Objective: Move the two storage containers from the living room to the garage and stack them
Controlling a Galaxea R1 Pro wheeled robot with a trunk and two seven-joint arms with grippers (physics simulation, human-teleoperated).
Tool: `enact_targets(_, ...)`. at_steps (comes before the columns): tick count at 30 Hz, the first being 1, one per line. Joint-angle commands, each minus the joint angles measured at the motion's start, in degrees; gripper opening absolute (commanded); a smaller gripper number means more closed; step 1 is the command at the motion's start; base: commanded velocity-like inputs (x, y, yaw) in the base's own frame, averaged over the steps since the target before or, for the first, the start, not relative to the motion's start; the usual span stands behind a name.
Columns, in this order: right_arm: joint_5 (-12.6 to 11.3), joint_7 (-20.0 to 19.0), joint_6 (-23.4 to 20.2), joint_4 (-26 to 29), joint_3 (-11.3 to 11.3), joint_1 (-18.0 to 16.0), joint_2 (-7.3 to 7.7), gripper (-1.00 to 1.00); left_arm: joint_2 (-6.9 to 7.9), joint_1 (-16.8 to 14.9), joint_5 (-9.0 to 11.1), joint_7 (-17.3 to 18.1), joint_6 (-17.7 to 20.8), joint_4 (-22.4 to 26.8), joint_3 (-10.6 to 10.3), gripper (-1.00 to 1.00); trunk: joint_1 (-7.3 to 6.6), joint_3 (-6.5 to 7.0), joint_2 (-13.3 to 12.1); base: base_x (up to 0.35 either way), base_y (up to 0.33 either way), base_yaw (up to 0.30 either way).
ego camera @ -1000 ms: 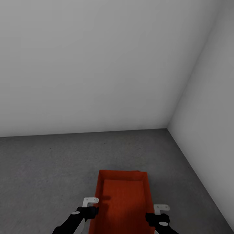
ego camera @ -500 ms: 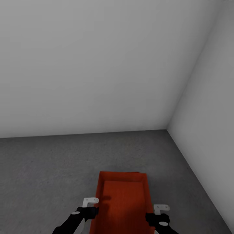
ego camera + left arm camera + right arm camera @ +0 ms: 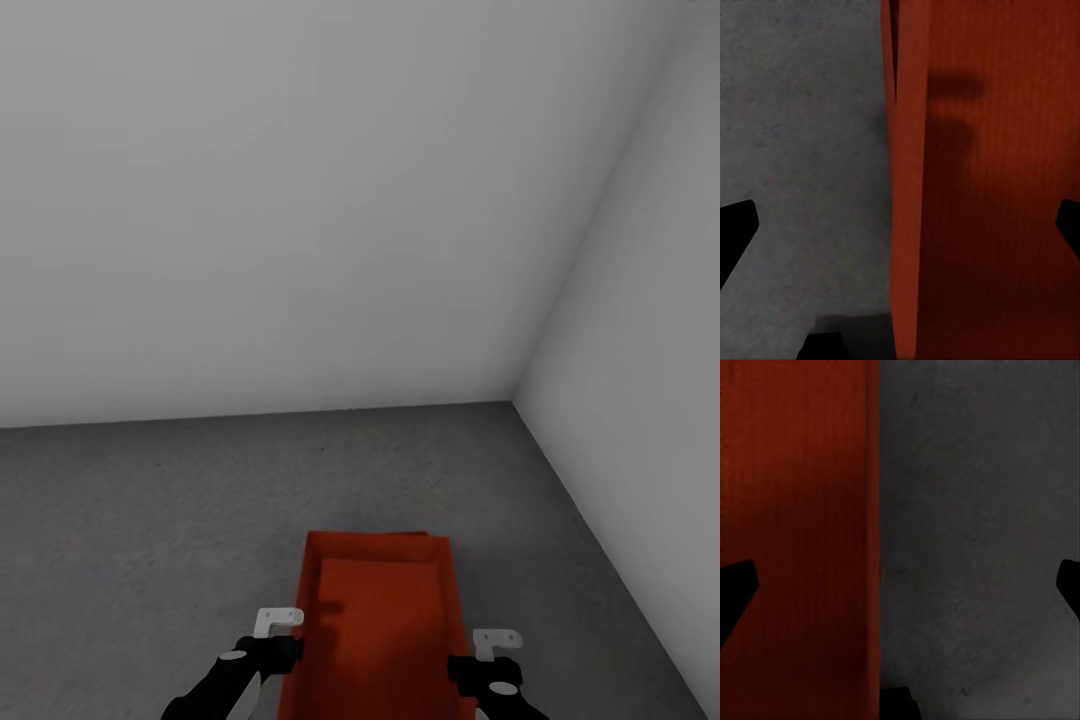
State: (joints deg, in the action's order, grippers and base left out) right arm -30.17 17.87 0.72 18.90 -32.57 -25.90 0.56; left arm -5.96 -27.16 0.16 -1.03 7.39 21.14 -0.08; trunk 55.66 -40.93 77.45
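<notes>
The storage container [image 3: 378, 625] sits lower in my head view than a second ago, on top of the other storage container, long axis pointing away toward the wall [image 3: 300, 200]; both grippers, left [image 3: 900, 225] and right [image 3: 900, 585], spread wide over its side walls

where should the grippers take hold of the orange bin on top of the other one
Probably by its two long side walls, from above: the storage container is open-topped with thin upright walls. The left gripper and right gripper each straddle one wall, jaws open.

Room corner: two plain white-grey walls [image 3: 300, 200]. Floor [image 3: 150, 500]: dark grey, rough, speckled. Light soft, even.
</notes>
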Motion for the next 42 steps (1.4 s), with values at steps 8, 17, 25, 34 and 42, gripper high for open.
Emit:
enact_targets(8,-0.59,0.32,0.09,0.08,-0.48,-0.03,0.05,1.00,-0.01,0.00,0.02,-0.11,0.35,0.13,-0.01,1.00,-1.77,1.40,-3.20,0.000,0.000,0.000)
enact_targets(17,-0.59,0.32,0.16,0.08,-0.51,-0.03,0.05,1.00,-0.01,0.00,0.02,-0.11,0.35,0.13,-0.01,1.00,-3.74,3.01,-6.81,0.000,0.000,0.000)
enact_targets(25,-0.59,0.32,0.31,0.08,-0.50,-0.03,0.05,1.00,-0.01,0.00,0.02,-0.11,0.35,0.13,-0.01,1.00,-5.50,4.47,-10.02,0.000,0.000,0.000)
enact_targets(34,-0.59,0.32,0.42,0.08,-0.49,-0.03,0.05,1.00,-0.01,0.00,0.02,-0.11,0.35,0.15,-0.01,1.00,-7.48,6.70,-13.63,0.000,0.000,0.000)
enact_targets(42,-0.59,0.32,0.42,0.08,-0.48,-0.03,0.05,1.00,-0.01,0.00,0.02,-0.11,0.35,0.21,-0.01,1.00,-9.23,8.85,-16.84,0.000,0.000,0.000)
